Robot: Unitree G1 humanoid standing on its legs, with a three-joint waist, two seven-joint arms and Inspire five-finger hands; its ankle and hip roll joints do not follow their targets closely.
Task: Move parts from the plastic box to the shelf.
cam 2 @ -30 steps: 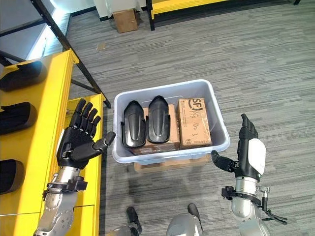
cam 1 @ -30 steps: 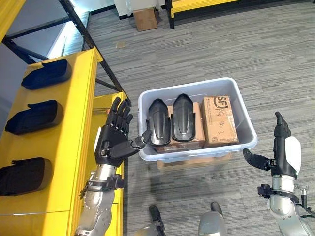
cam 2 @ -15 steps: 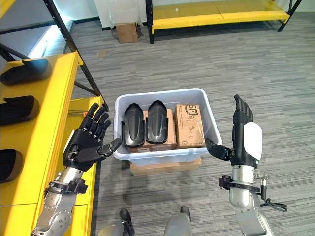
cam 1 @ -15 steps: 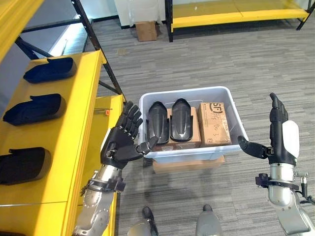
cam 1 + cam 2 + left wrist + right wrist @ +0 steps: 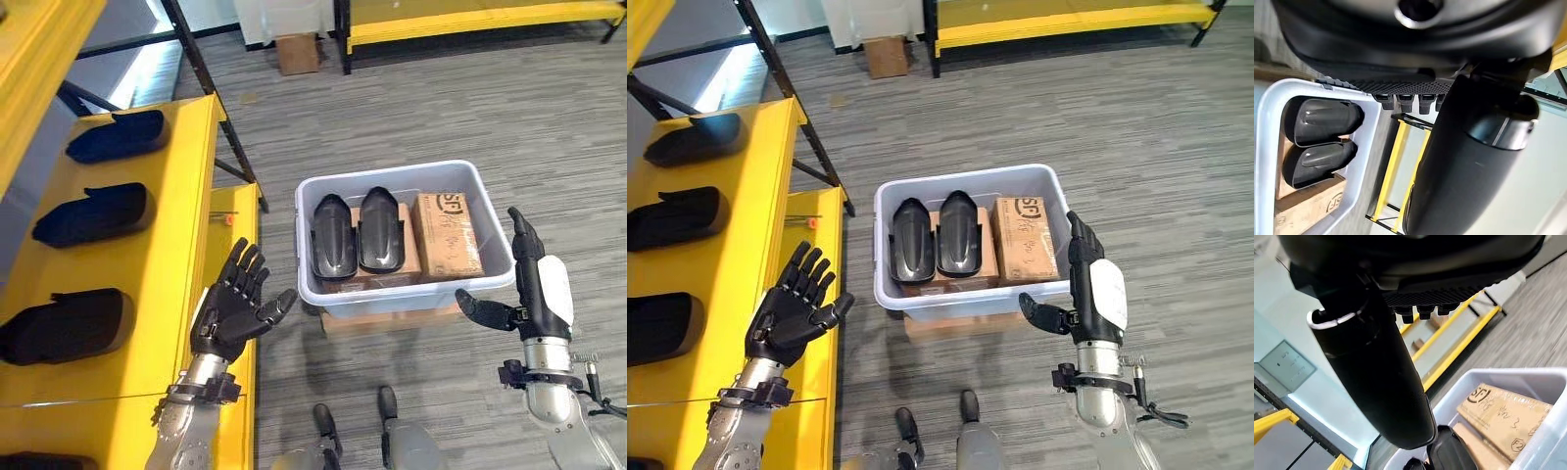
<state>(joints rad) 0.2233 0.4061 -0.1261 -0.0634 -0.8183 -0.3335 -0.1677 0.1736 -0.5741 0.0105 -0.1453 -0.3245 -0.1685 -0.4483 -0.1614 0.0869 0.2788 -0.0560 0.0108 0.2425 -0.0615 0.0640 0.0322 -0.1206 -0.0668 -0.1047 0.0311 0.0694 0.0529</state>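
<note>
Left hand (image 5: 232, 311) raised beside the yellow metal shelf (image 5: 171, 196), fingers spread wide, holding nothing. Right hand (image 5: 534, 294) upright just right of the pale grey plastic box (image 5: 402, 294), fingers straight, thumb out, empty. In the box: two black moulded plastic parts (image 5: 355, 232) side by side on brown cardboard cartons (image 5: 448, 235). Three dark parts (image 5: 90, 213) lie in a row on the shelf. Farther off, a small cardboard box (image 5: 297, 54) on the grey floor.
</note>
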